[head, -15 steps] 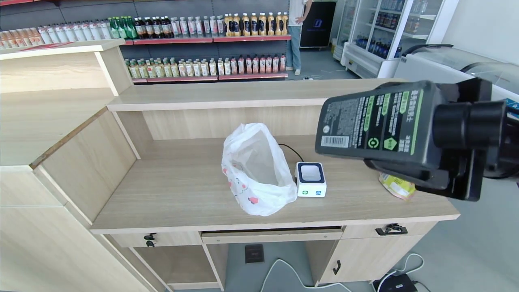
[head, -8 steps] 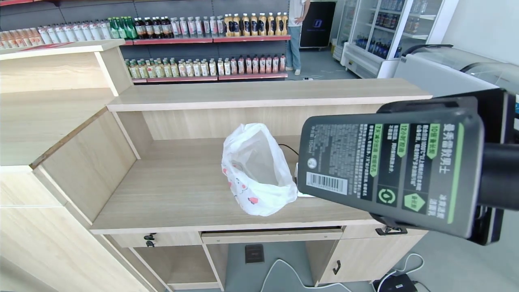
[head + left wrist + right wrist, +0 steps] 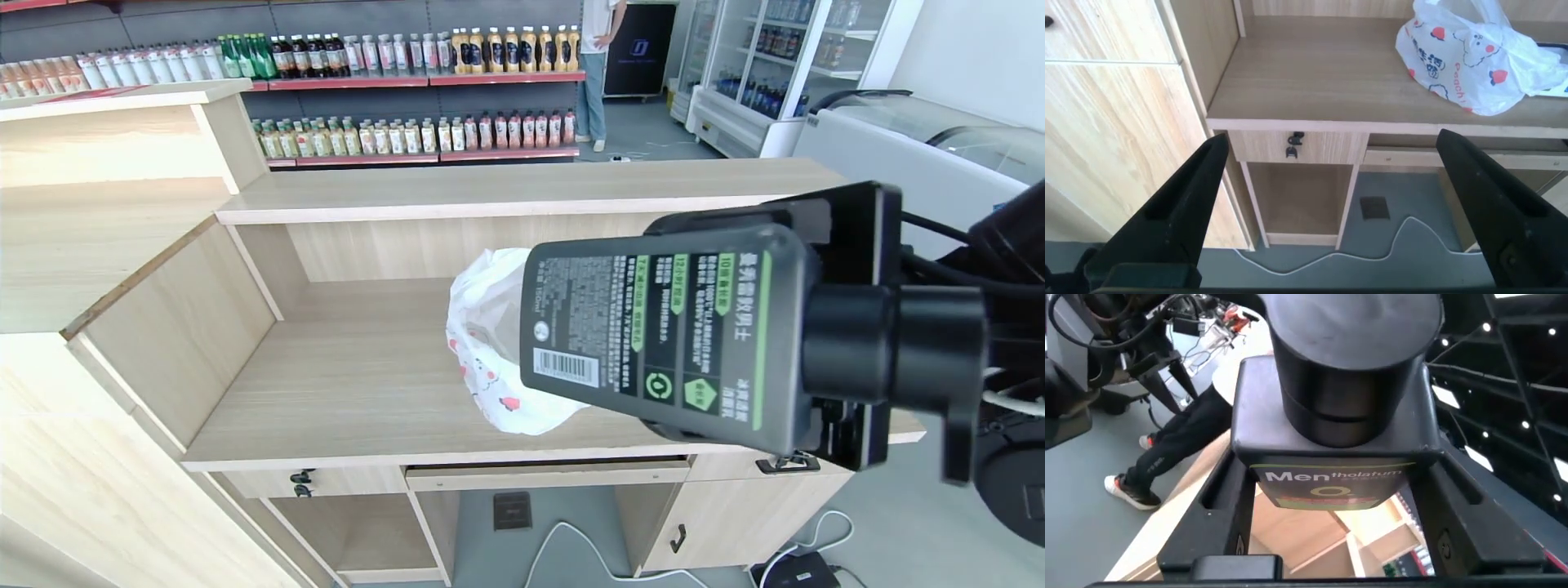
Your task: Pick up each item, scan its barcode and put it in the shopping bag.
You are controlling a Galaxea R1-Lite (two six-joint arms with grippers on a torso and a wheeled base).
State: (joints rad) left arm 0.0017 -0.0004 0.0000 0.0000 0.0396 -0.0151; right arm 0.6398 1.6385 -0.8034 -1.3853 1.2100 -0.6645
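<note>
Bottle [image 3: 653, 335], black with its barcode showing, lay sideways clamped in the right gripper [image 3: 1331, 514], raised close before the head camera. Left gripper [image 3: 1333, 143] hung spread wide before the counter [image 3: 351, 384]. Farther back, the white shopping bag [image 3: 490, 351] sat on the counter.

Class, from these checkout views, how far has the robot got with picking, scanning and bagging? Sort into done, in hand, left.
Done: the dark bottle is off the counter, clamped in the right end effector. In hand: it is held up before the shopping bag, barcode facing the head camera. Left: bagging it; whether it was scanned cannot be told. The left end effector is open, holding nothing.
</note>
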